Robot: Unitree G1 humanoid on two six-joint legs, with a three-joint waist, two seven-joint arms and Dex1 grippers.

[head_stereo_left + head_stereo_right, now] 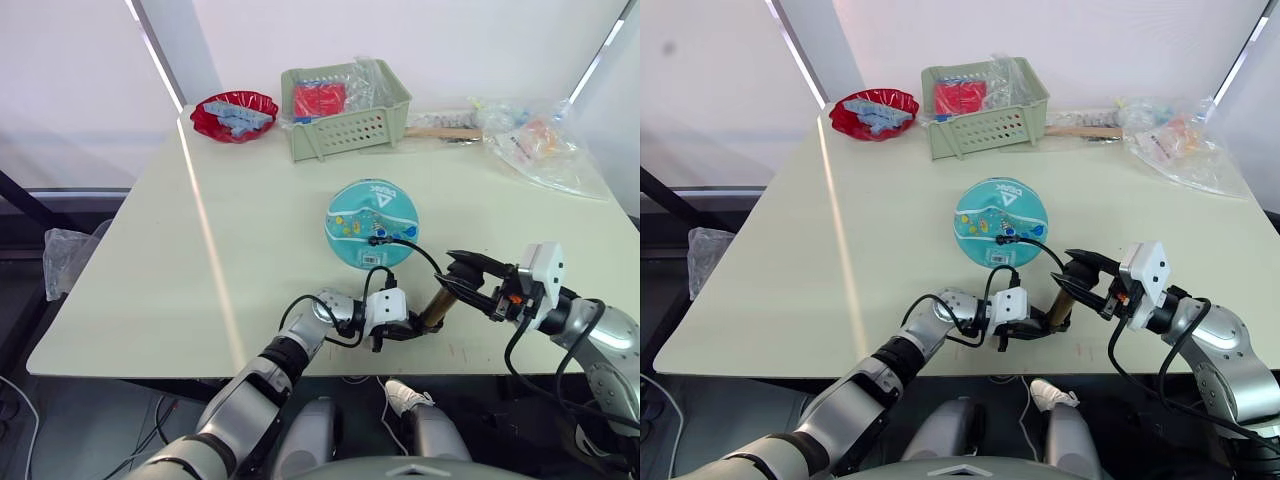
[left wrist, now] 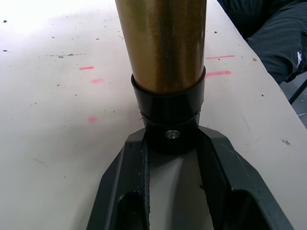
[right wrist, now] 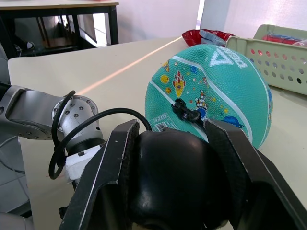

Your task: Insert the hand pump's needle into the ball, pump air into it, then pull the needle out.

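On the worktop there is one ball, one hand pump near the ball, one green basket behind the ball, one red bowl (beside the basket), and two grippers, the left gripper and the right gripper.

we see a red bowl back left | green basket with red stuff beside it | crinkly plastic bags far right | pale table
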